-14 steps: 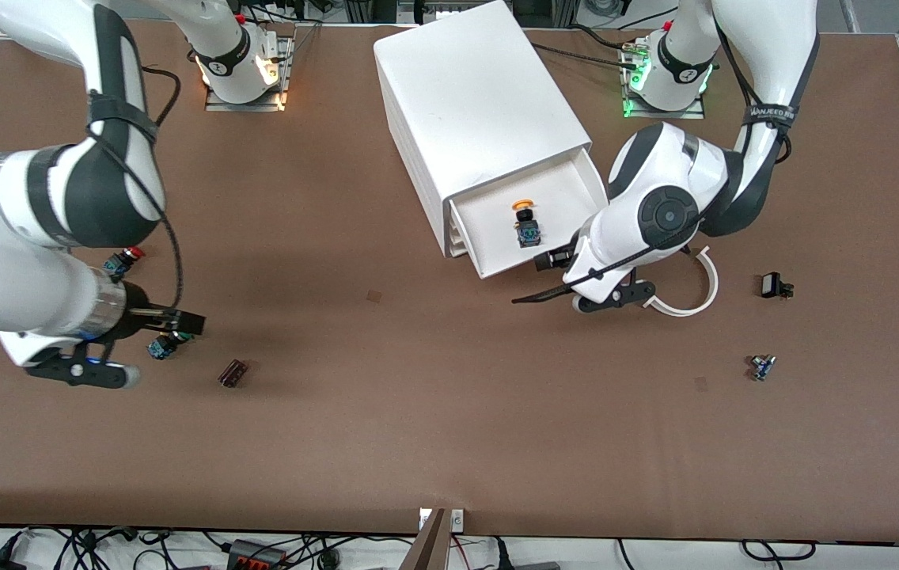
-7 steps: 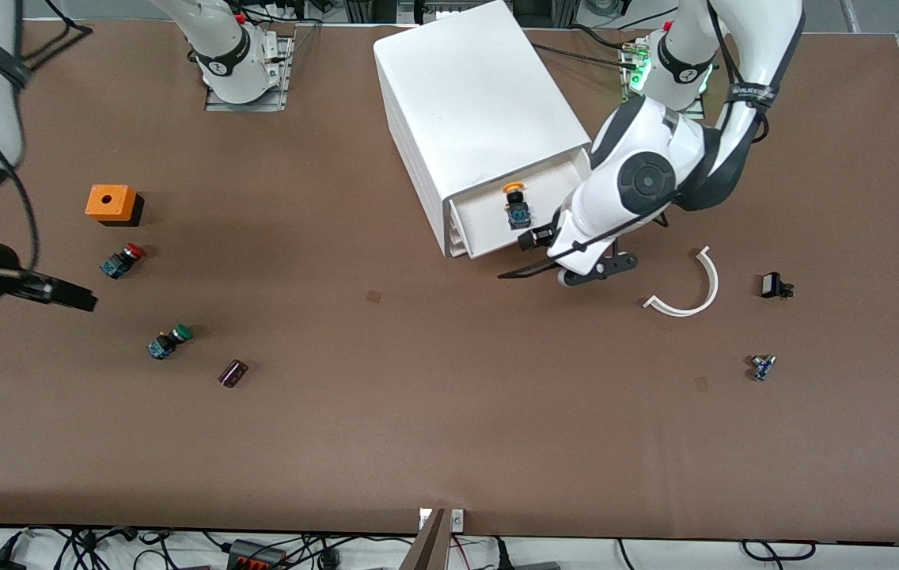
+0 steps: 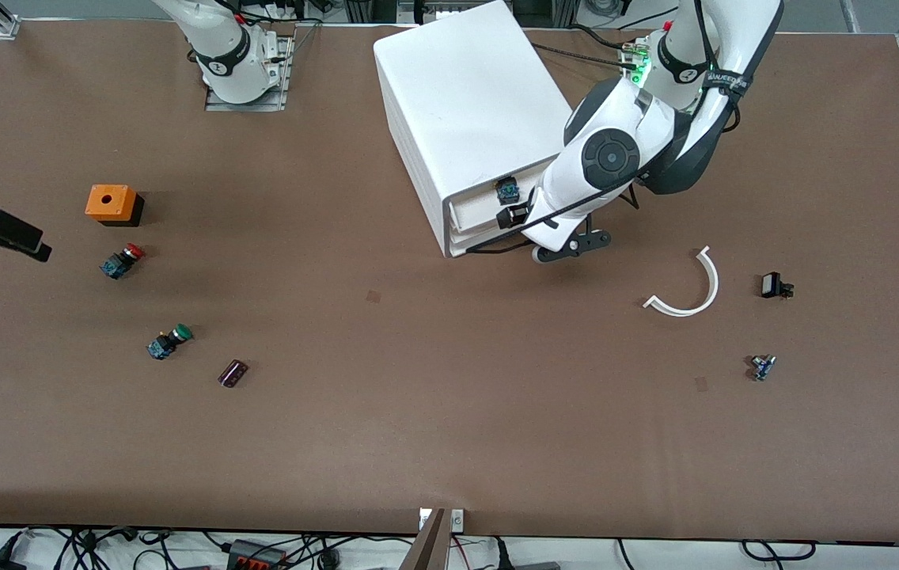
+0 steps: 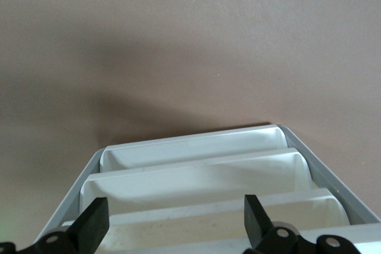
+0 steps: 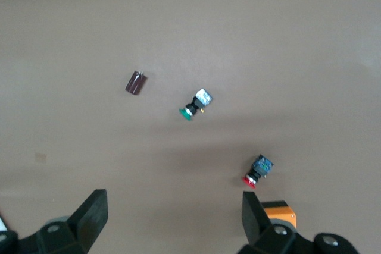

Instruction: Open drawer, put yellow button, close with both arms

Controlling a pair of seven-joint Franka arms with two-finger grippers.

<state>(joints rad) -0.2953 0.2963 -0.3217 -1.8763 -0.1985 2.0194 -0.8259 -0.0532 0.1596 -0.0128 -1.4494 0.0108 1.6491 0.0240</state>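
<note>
The white cabinet stands at the robots' side of the table, mid-way between the arms. Its top drawer sticks out only a little. The yellow button's blue-black base shows in the gap; its yellow cap is hidden under the cabinet top. My left gripper is at the drawer's front. In the left wrist view the gripper is open, with the stacked drawer fronts between its fingers. My right gripper is open and empty, up over the right arm's end of the table; it also shows in the right wrist view.
Toward the right arm's end lie an orange box, a red-capped button, a green-capped button and a dark brown cylinder. Toward the left arm's end lie a white curved piece, a small black part and a small blue part.
My left gripper has pushed the top drawer most of the way in, carrying the yellow button under the cabinet top. My right arm has risen and drawn back toward its end of the table.
</note>
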